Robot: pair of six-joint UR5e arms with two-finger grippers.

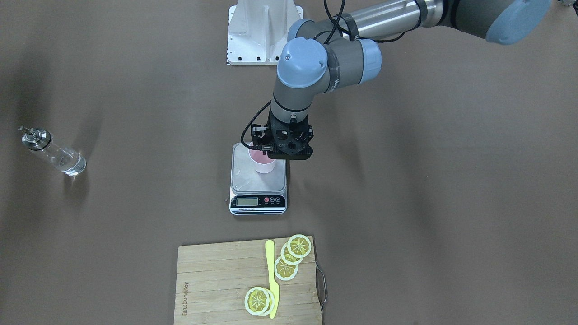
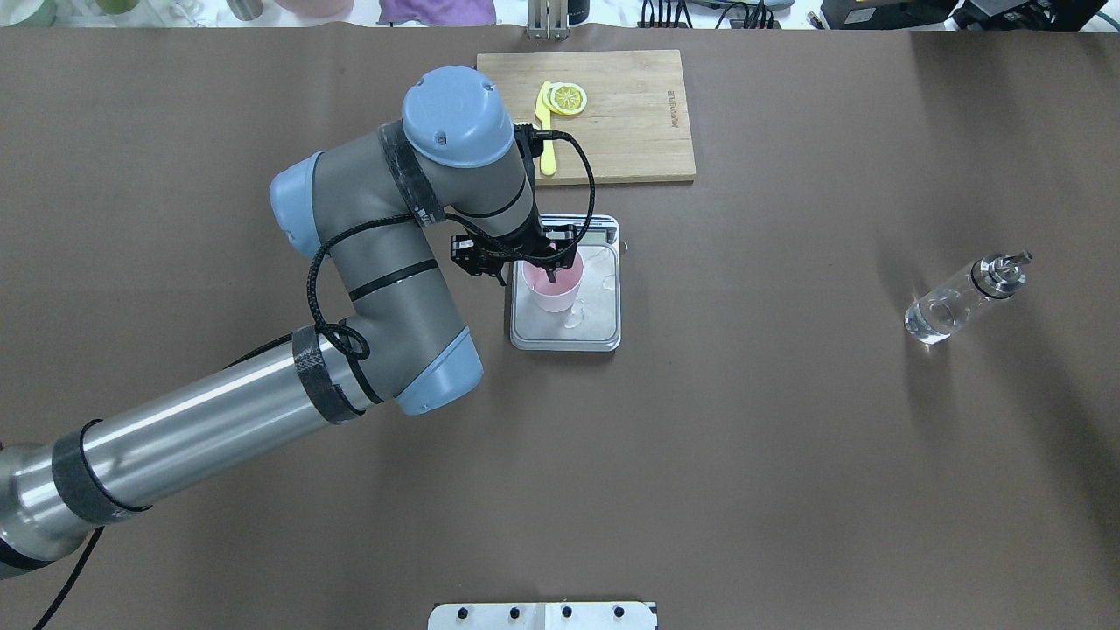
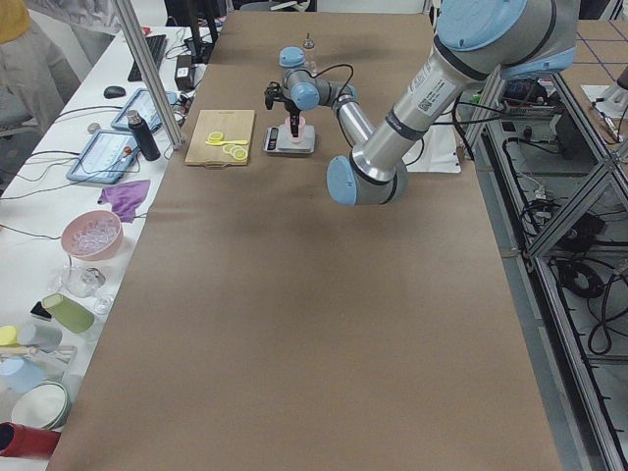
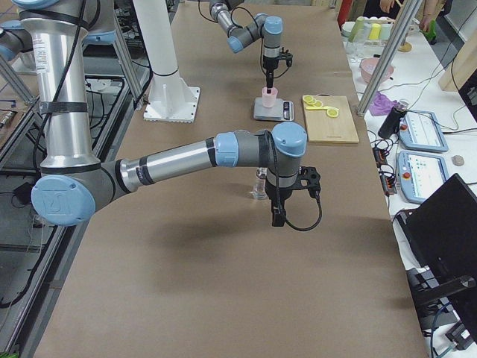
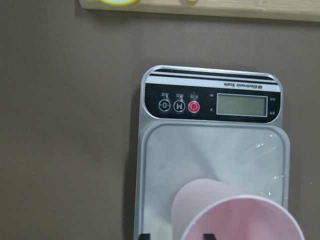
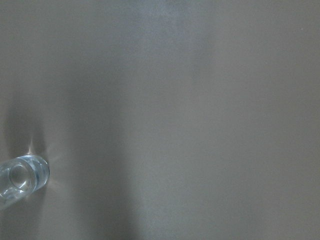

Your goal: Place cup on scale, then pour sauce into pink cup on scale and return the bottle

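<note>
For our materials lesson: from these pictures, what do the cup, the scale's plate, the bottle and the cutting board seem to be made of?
Cup: probably plastic, matte, evenly pale pink.
Scale plate: likely brushed steel; silvery, with dull reflections.
Bottle: seemingly clear glass, see-through with bright glints, and a shiny metal cap.
Cutting board: looks like bamboo or wood, with pale strips and visible grain.

The left arm reaches forward, its black two-finger left gripper (image 2: 553,273) pointing down, one finger (image 2: 552,278) inside a rim, opening to let go.
</note>
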